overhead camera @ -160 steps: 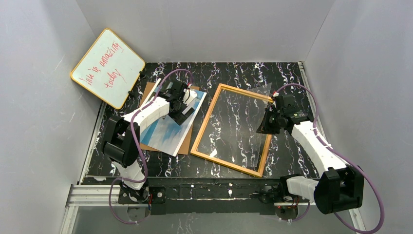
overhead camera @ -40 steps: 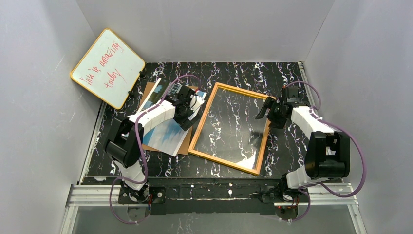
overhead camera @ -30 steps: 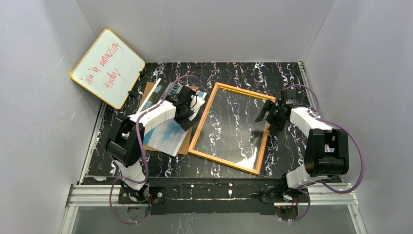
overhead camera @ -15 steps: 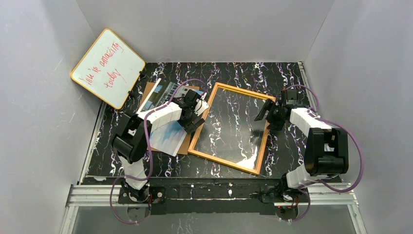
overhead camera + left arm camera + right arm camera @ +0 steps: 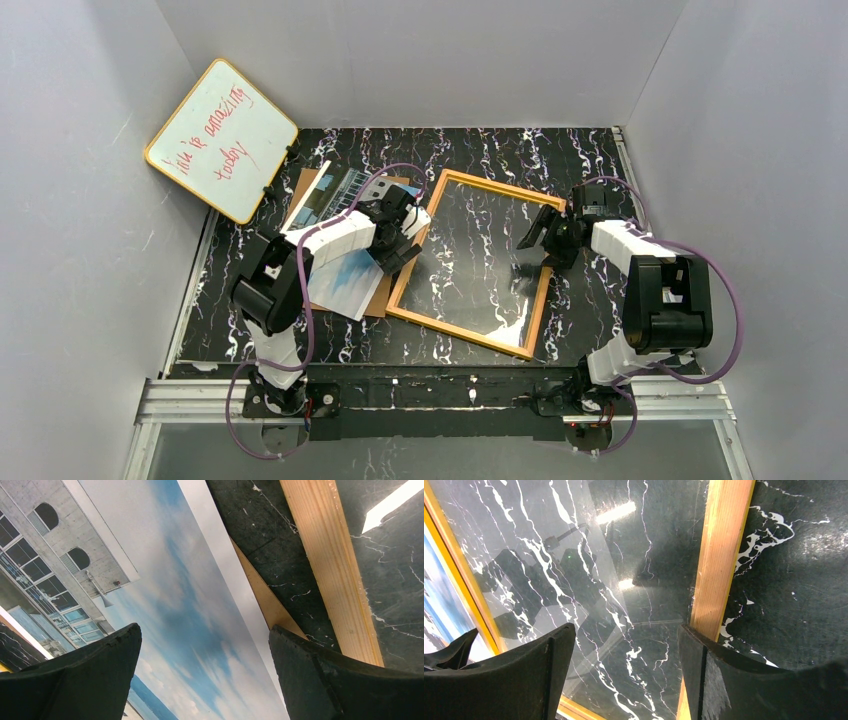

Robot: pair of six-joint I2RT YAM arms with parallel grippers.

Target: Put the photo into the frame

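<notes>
The photo lies face up on a brown backing board, left of the frame. The frame lies flat with its glass pane in it. My left gripper hovers open over the photo's right edge by the frame's left rail. In the left wrist view sky and building of the photo fill the gap between the fingers of the left gripper. My right gripper stands open over the frame's right rail, one finger above the glass, nothing held.
A yellow-rimmed whiteboard with red writing leans against the left wall at the back. Grey walls close in the black marbled table on three sides. The backing board sticks out under the photo's edge.
Over the last second my left gripper slid a little right at the photo's edge beside the frame. My right gripper shifted slightly left over the right rail. The glass, tilted up seconds ago, lies flat.
</notes>
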